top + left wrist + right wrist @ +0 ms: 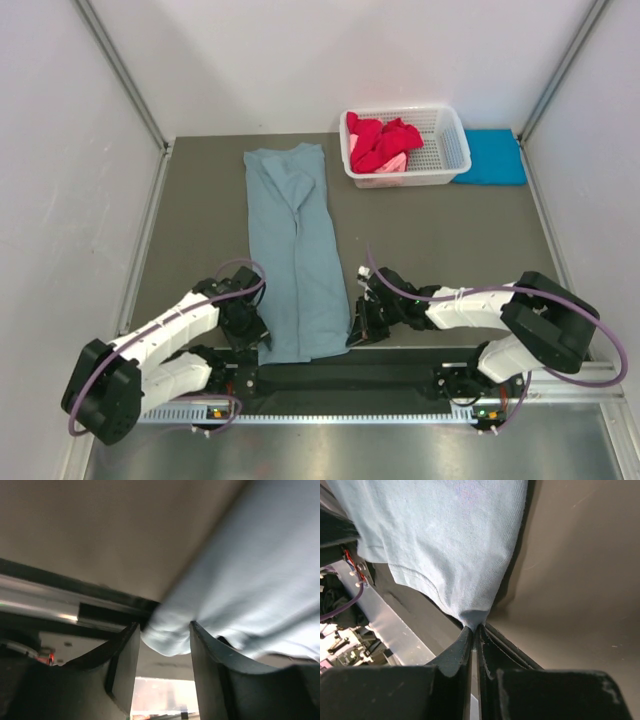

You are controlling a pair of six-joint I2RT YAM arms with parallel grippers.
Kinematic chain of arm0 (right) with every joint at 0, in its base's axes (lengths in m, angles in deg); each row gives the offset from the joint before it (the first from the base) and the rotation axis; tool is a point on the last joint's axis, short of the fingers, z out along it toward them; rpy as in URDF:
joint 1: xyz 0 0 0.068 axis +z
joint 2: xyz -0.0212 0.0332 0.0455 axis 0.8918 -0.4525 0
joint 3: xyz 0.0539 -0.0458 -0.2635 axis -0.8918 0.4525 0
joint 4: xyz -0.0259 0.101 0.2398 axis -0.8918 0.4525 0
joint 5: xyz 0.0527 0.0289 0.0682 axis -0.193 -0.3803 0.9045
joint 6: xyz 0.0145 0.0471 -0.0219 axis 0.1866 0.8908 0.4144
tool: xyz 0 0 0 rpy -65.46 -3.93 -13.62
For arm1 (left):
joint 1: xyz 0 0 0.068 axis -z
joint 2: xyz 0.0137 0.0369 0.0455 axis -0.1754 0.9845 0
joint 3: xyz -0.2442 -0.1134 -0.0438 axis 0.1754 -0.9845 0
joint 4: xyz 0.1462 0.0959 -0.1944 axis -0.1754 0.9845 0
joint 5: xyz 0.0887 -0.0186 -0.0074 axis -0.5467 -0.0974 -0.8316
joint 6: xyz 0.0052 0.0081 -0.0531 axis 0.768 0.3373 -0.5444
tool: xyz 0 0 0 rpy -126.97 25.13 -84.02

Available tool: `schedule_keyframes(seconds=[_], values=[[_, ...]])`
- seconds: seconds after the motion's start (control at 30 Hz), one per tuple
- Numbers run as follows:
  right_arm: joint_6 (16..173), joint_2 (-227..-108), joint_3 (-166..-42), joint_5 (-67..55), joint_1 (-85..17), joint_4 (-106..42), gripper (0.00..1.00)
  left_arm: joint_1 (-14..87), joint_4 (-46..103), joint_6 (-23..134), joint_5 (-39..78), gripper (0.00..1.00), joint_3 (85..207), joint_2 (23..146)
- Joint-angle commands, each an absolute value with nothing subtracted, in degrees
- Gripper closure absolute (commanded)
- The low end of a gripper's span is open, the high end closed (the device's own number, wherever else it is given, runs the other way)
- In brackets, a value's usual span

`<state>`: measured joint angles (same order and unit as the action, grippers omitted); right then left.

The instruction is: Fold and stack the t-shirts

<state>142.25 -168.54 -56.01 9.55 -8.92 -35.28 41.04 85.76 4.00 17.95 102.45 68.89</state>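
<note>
The grey-blue t-shirt lies as a long narrow strip down the middle of the table, folded lengthwise. My left gripper is at its near left corner; in the left wrist view a bunched hem of the shirt fills the gap between the fingertips of the gripper. My right gripper is at the near right corner, and the right wrist view shows it shut on the corner of the shirt. Red t-shirts and a pink one lie in the basket. A turquoise t-shirt lies folded at the back right.
The white lattice basket stands at the back right, between the grey-blue shirt and the turquoise one. The near table edge with its black rail runs just below both grippers. White walls close in the sides.
</note>
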Motion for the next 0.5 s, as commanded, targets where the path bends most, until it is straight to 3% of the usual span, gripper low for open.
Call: schedule_keyframes(seconds=[0.0,0.23,0.33,0.47], values=[[143.14,-166.75,-55.35,8.90,-9.39,-38.25,0.98,41.57,80.70,-0.58,20.61,0.50,96.94,68.45],[143.14,-165.87,-54.48,8.90,-9.92,-37.99,1.00,41.66,79.73,-3.13,18.68,0.48,94.81,63.35],[143.23,-165.43,-54.12,8.98,-10.18,-37.99,1.00,41.66,79.03,-3.23,18.59,0.54,94.72,63.17],[142.62,-164.90,-54.30,8.98,-10.45,-37.28,1.00,41.66,78.59,-2.96,17.80,0.70,95.07,62.47]])
